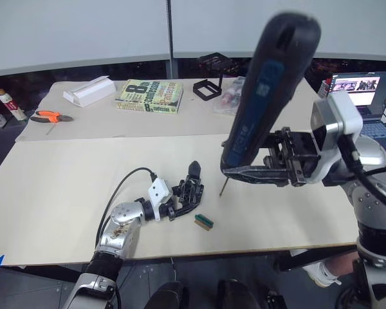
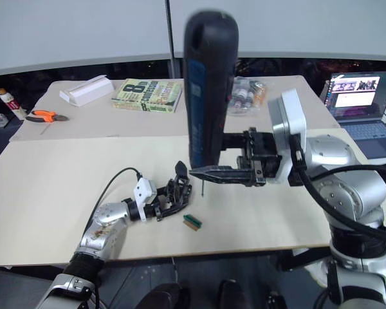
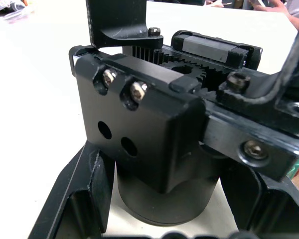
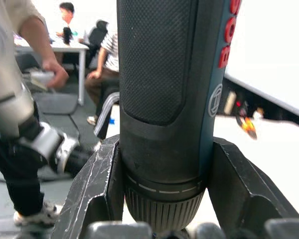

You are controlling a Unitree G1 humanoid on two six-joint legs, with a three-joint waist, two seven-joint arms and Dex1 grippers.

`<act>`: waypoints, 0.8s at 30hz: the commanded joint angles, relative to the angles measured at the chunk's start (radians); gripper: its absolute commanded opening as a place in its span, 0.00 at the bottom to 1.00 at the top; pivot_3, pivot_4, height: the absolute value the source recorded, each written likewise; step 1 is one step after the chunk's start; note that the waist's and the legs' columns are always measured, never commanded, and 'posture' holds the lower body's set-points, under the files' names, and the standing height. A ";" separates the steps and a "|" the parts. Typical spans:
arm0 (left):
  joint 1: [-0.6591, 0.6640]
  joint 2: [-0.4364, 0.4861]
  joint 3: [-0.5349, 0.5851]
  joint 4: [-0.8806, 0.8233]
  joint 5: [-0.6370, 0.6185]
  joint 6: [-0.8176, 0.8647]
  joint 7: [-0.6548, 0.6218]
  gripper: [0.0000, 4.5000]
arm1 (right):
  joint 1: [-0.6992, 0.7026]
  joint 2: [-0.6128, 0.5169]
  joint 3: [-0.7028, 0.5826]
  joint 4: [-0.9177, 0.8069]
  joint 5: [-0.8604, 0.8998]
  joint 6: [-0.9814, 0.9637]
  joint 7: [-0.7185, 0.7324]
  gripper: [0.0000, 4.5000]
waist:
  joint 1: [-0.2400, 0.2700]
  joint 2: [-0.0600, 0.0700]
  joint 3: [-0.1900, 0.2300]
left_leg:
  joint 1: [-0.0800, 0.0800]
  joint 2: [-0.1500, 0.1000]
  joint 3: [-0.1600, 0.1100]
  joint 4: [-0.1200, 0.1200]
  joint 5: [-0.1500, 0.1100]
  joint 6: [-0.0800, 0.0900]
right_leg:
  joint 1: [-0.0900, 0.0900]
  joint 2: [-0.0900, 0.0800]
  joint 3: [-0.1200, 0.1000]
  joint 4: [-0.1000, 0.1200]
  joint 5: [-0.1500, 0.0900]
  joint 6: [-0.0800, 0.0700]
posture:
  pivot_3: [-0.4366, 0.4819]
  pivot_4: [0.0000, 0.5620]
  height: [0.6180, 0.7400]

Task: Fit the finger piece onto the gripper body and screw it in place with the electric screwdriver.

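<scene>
The gripper body (image 1: 188, 192), a chunky black block with one pointed black finger rising from it, rests on the pale table (image 1: 58, 187). My left gripper (image 1: 182, 201) is shut on it; in the left wrist view its block face (image 3: 139, 124) carries two screws above two empty holes. My right gripper (image 1: 235, 167) is shut on the electric screwdriver (image 1: 264, 90), a thick black cylinder held nearly upright. Its thin bit (image 1: 223, 189) points down at the table just right of the gripper body, apart from it. The finger piece is not to be told apart as a separate piece.
A tiny green block (image 1: 204, 221) lies by the gripper body towards the table's front edge. At the back are a book (image 1: 149, 96), a white box (image 1: 89, 91), orange pliers (image 1: 48, 116), a black frame (image 1: 206, 88) and a laptop (image 1: 367, 96). People (image 4: 45, 64) are in the room behind.
</scene>
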 commanded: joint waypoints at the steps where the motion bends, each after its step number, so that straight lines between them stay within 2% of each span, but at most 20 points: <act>1: -0.017 -0.013 -0.015 -0.004 -0.002 0.005 -0.004 0.55 | -0.085 0.041 0.018 0.004 0.029 0.023 -0.035 0.43 | 0.001 0.000 0.000 | 0.000 0.000 0.000 0.000 0.000 0.000 | 0.000 0.000 0.000 0.000 0.000 0.000 | 0.48 0.27 1.00; 9: -0.076 -0.050 -0.022 0.052 0.015 -0.012 0.011 0.55 | -0.226 0.153 0.106 0.092 -0.048 0.007 -0.036 0.43 | 0.007 0.000 0.000 | 0.000 -0.001 0.000 0.001 0.000 0.000 | 0.000 -0.001 0.000 0.000 0.000 0.000 | 0.48 0.27 1.00; 15: -0.095 -0.075 -0.029 0.079 0.024 -0.028 0.012 0.55 | -0.281 0.232 0.169 0.161 -0.145 -0.028 -0.025 0.43 | 0.003 0.000 0.000 | -0.001 -0.001 0.000 0.001 0.000 0.000 | -0.001 0.000 -0.001 0.001 0.000 0.000 | 0.48 0.27 1.00; 24: -0.072 -0.073 -0.028 0.073 0.032 -0.029 0.021 0.55 | -0.279 0.242 0.244 0.230 -0.277 -0.078 0.061 0.43 | 0.000 0.000 0.000 | -0.001 -0.002 0.000 0.001 0.000 0.000 | -0.002 0.000 -0.001 0.001 0.000 0.000 | 0.48 0.27 1.00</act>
